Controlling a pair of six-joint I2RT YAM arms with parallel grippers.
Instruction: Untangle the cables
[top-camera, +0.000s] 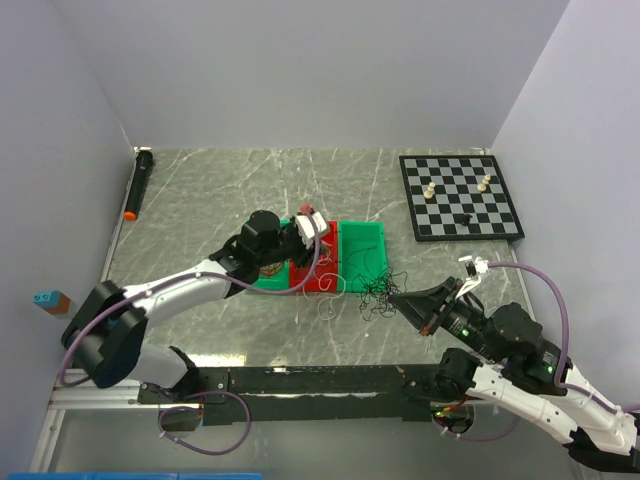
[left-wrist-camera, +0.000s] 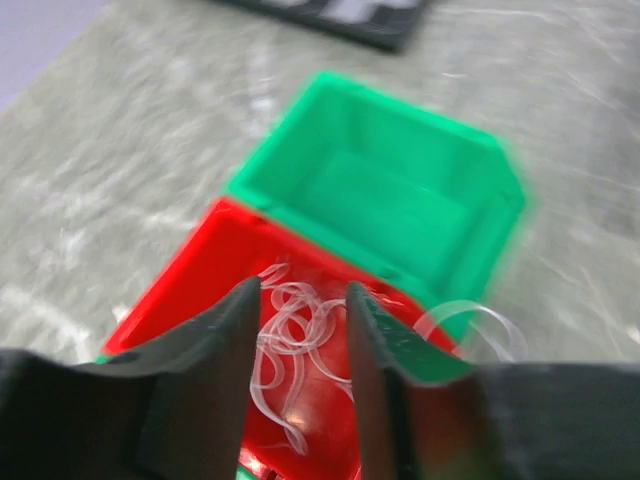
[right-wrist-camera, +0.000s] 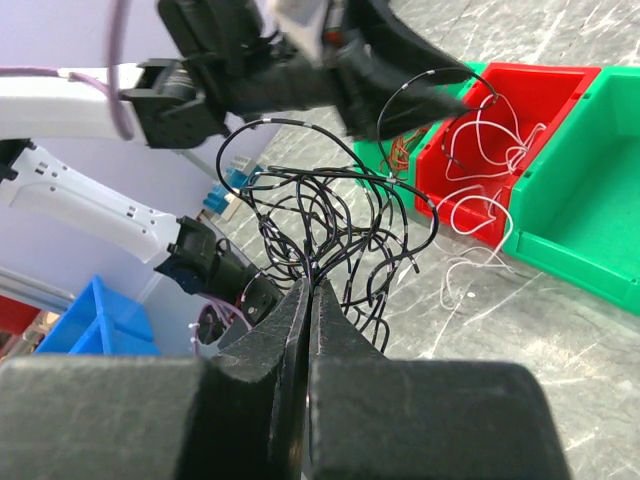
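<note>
A black cable tangle (top-camera: 378, 290) is held up in the air near three bins; my right gripper (top-camera: 402, 298) is shut on its strands, as the right wrist view shows (right-wrist-camera: 308, 285) with the black cables (right-wrist-camera: 330, 210) fanning out from the closed jaws. White cables (left-wrist-camera: 290, 330) lie in the red bin (left-wrist-camera: 190, 275), with some loops trailing onto the table (right-wrist-camera: 460, 270). My left gripper (left-wrist-camera: 303, 295) is open and hovers just above the red bin (top-camera: 322, 272), with the white cables seen between its jaws. Brownish wires seem to lie in the left green bin (top-camera: 268, 272).
An empty green bin (top-camera: 362, 245) stands right of the red one. A chessboard (top-camera: 460, 195) with a few pieces lies at the back right. A black cylinder with an orange tip (top-camera: 139, 183) lies along the left wall.
</note>
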